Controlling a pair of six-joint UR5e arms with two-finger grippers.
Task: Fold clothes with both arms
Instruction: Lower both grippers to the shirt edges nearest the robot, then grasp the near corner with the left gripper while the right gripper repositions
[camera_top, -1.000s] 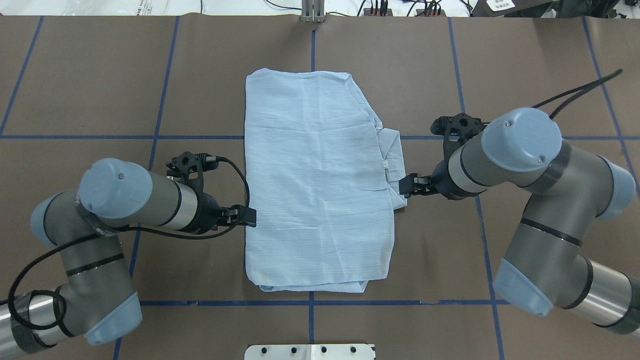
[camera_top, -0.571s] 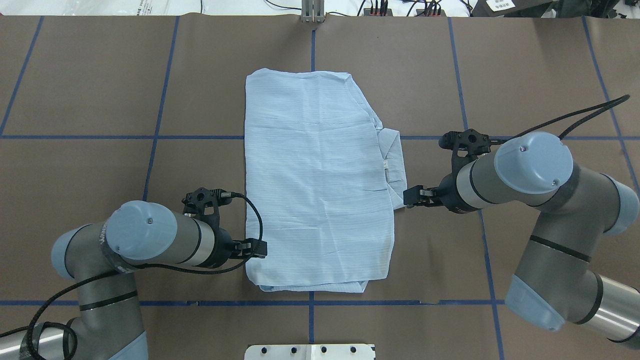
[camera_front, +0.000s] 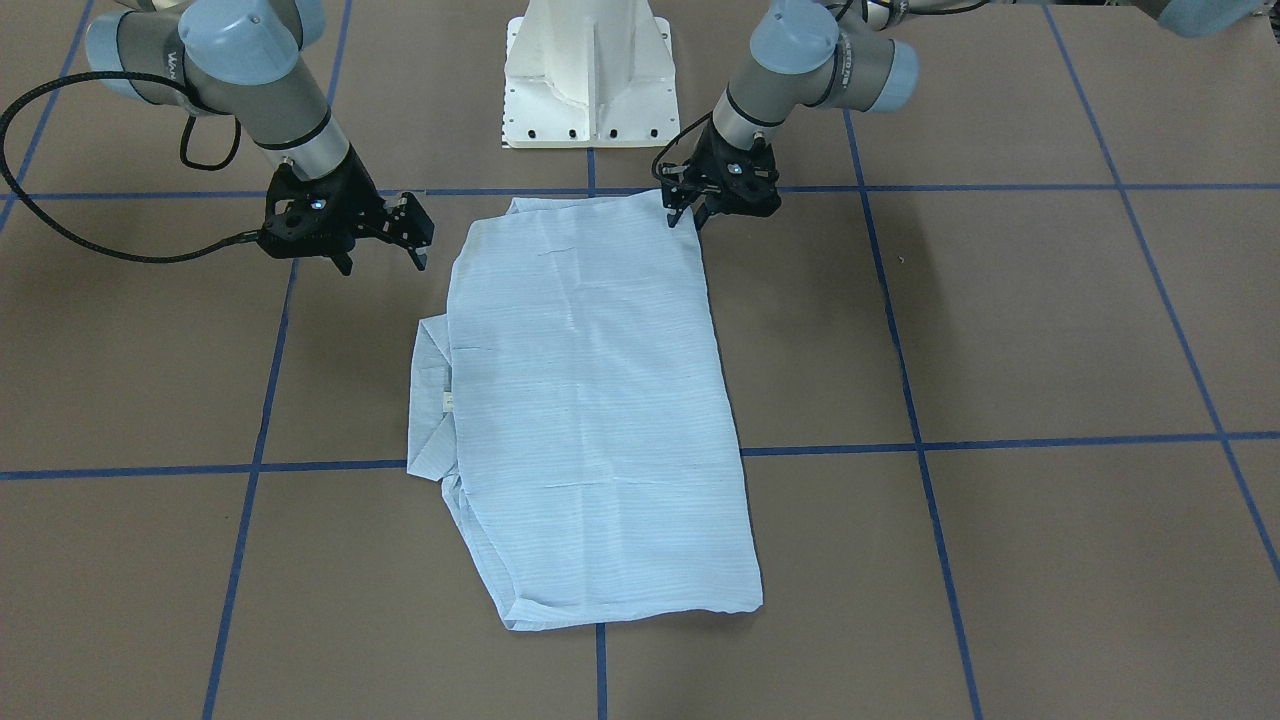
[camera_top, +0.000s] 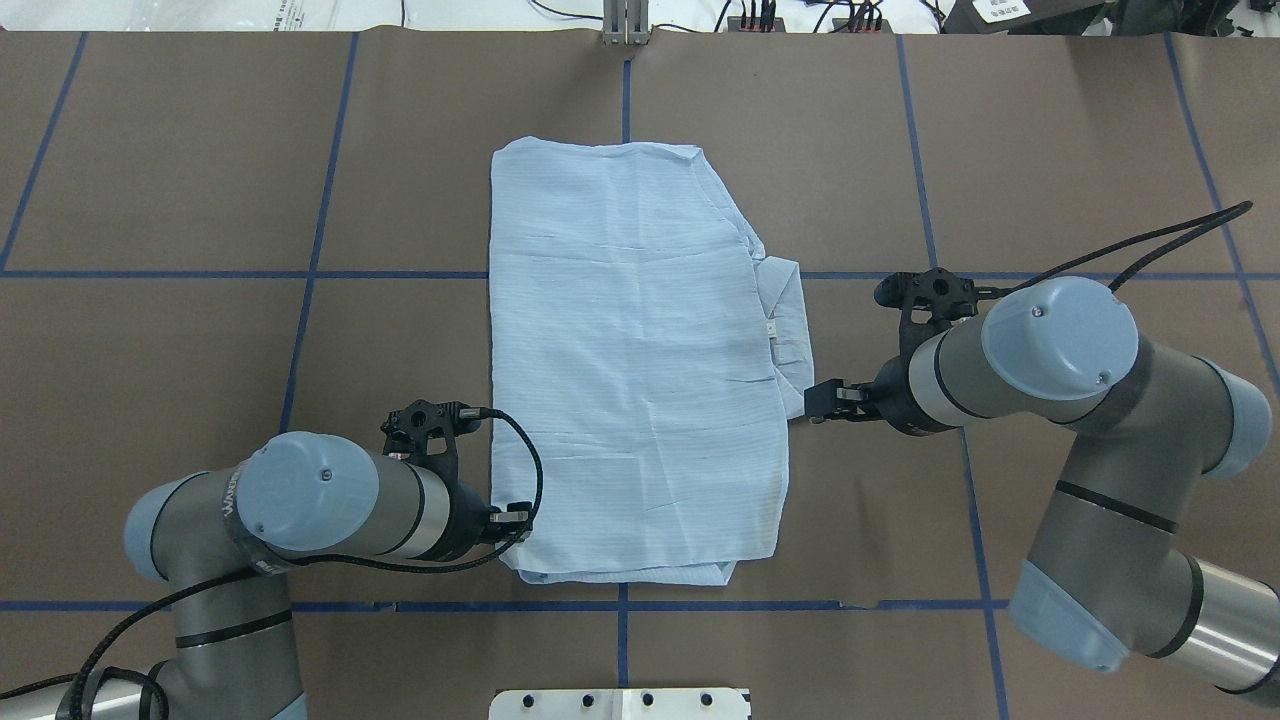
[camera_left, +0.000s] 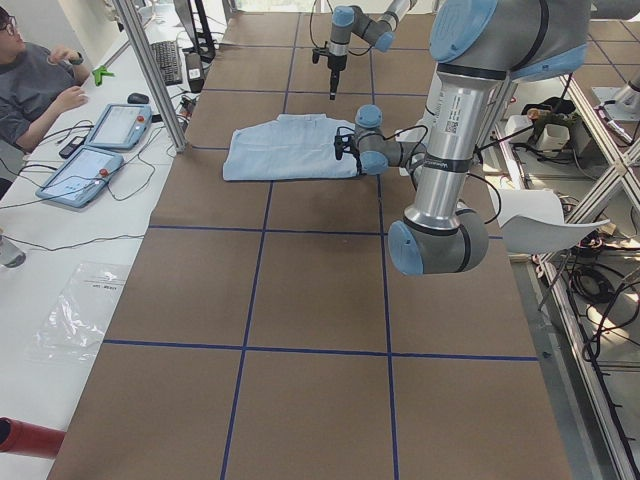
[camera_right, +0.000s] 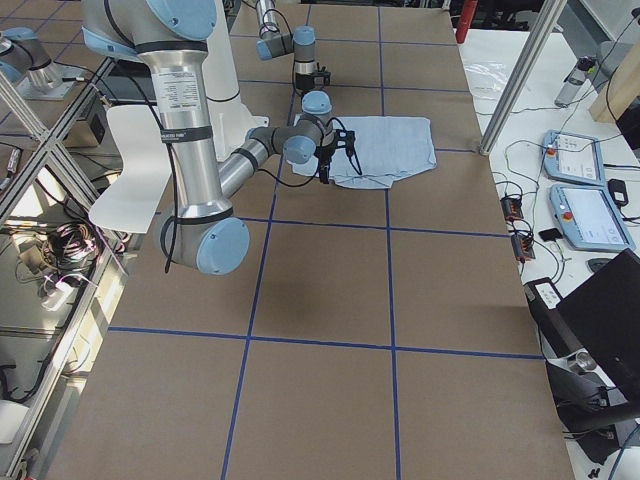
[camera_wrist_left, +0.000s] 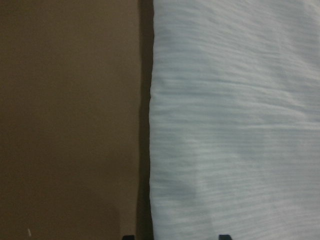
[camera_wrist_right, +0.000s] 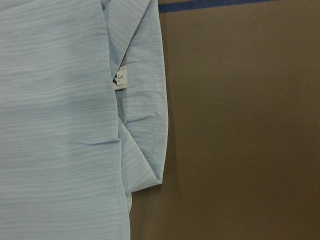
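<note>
— Well, where do we see the shirt (camera_top: 635, 370)?
— Folded flat on the table (camera_top: 150, 150); long axis running away from the robot, collar (camera_top: 790, 320) toward its right; only the right wrist view shows us the label (camera_wrist_right: 120, 77) plainly.
— Claws?
— Left gripper (camera_top: 515, 520) spread astride the near left edge, we think; right gripper (camera_front: 385, 266) spread just beside the collar.

neck label (camera_wrist_right: 120, 78) of shirt (camera_wrist_right: 55, 130): reads "3" | left arm (camera_top: 310, 495) lettering: too small to read

Folded light-blue shirt (camera_top: 630, 370) lies flat between left arm (camera_top: 330, 505) and right arm (camera_top: 1010, 350).
</note>
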